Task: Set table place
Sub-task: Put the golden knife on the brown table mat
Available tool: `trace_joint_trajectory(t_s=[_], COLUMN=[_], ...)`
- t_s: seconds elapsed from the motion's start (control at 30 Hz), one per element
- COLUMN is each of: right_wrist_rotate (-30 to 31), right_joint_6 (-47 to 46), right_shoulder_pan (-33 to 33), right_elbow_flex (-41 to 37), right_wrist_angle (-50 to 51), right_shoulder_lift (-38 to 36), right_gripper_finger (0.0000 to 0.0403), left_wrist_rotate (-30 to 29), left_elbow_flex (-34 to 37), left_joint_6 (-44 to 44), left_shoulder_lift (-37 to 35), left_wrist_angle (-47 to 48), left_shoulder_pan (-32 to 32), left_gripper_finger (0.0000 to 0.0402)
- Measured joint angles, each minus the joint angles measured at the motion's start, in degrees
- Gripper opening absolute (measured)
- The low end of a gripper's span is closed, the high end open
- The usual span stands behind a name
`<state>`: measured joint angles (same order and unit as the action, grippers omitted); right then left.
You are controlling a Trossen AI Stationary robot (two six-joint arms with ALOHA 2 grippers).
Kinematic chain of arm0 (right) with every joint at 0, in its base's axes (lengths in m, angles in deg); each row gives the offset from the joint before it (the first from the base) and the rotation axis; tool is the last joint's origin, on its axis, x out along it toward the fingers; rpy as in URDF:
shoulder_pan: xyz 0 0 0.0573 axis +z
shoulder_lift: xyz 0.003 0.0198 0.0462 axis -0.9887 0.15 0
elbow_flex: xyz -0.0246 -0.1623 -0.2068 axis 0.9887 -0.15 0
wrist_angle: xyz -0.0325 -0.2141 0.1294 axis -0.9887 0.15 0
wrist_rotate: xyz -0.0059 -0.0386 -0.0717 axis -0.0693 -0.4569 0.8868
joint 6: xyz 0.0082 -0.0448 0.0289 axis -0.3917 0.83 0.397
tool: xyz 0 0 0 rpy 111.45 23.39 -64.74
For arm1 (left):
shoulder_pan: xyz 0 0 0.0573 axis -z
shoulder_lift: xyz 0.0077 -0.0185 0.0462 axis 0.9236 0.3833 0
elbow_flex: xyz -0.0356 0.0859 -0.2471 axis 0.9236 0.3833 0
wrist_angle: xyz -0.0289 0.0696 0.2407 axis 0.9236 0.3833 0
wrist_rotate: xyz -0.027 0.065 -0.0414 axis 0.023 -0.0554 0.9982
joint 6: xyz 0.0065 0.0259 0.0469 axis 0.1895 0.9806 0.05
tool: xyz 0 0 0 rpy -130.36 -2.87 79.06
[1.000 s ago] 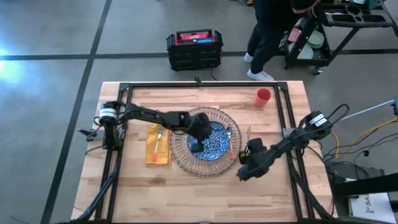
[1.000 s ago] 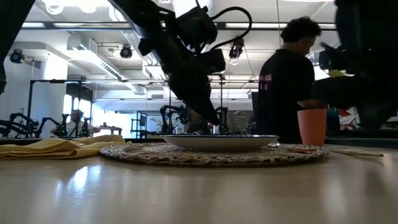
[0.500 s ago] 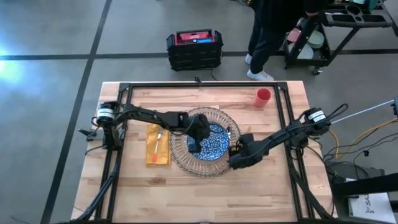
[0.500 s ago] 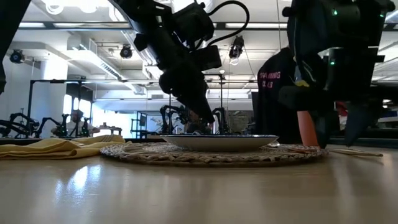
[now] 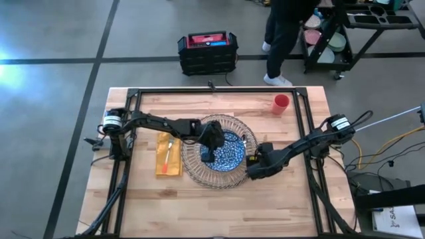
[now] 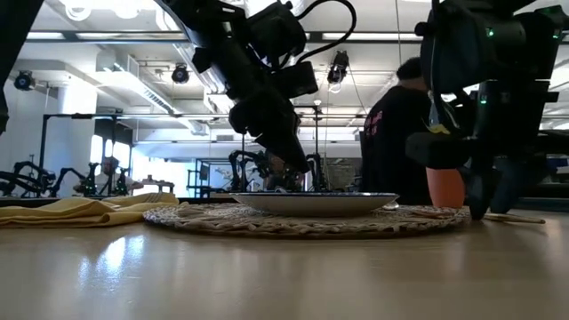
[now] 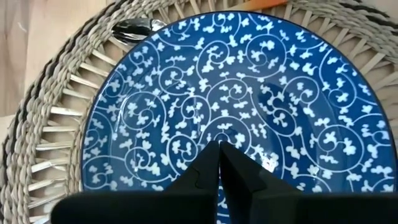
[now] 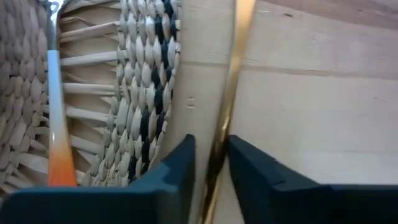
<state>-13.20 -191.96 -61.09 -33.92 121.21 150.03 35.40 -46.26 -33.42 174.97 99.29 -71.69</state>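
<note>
A blue-patterned plate [image 5: 229, 151] sits on a round woven charger [image 5: 192, 169] in the middle of the table [image 5: 219, 212]. My left gripper [image 7: 217, 149] is shut just over the plate's middle, with nothing between its fingers. At the charger's right edge my right gripper [image 8: 210, 158] points down, open, with one finger on each side of a thin gold stick [image 8: 231, 81] that lies flat on the wood. An orange-handled utensil [image 8: 56, 130] lies on the charger. A second one [image 5: 169, 151] lies on the yellow napkin [image 5: 163, 166] to the charger's left. The red cup [image 5: 281, 104] stands upright at the far right. My right gripper straddles the gold stick [image 8: 217, 146] from above, its fingers across it. The stick lies closer to one finger [image 8: 249, 168]. I cannot tell whether either finger touches it. My left gripper shows no touch with the plate.
A black frame rail [image 5: 212, 91] runs round the table's far part and down both sides. Bare wood lies along the near edge [image 5: 219, 219]. A person [image 6: 396, 133] stands beyond the far right corner beside a cart [image 5: 358, 33]. A black and red case [image 5: 208, 52] sits on the floor.
My right gripper has gone toward the table's left edge, up to the charger's right rim, and down until its fingertips are close over the wood. The person behind the table has moved back a little. My left gripper has stayed over the plate.
</note>
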Motion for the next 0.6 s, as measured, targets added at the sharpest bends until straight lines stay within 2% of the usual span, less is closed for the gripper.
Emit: trace_joint_trajectory(t_s=[0.1,0.17,0.43,0.6], right_wrist_rotate=[0.8,1.7,1.4,4.7], right_joint_6=[0.7,0.8,-1.8,1.0], right_shoulder_pan=[1.2,2.3,4.2,3.1], right_elbow_flex=[0.4,0.6,2.6,7.7], right_wrist_angle=[-0.2,-0.2,4.6,9.2], right_shoulder_lift=[0.1,0.2,-0.1,-0.6], right_gripper_finger=[0.0034,0.0012,0.0004,0.0003], left_wrist_rotate=[0.0,0.0,0.0,0.0], left_elbow_flex=[0.0,0.0,0.4,0.4], left_joint_6=[0.0,-0.2,-1.3,-1.5], left_shoulder_lift=[0.0,0.0,0.0,0.0], left_wrist_angle=[0.4,1.1,1.4,1.4], left_shoulder_pan=[0.0,0.0,0.0,0.0], left_gripper_finger=[0.0000,0.0000,0.0000,0.0000])
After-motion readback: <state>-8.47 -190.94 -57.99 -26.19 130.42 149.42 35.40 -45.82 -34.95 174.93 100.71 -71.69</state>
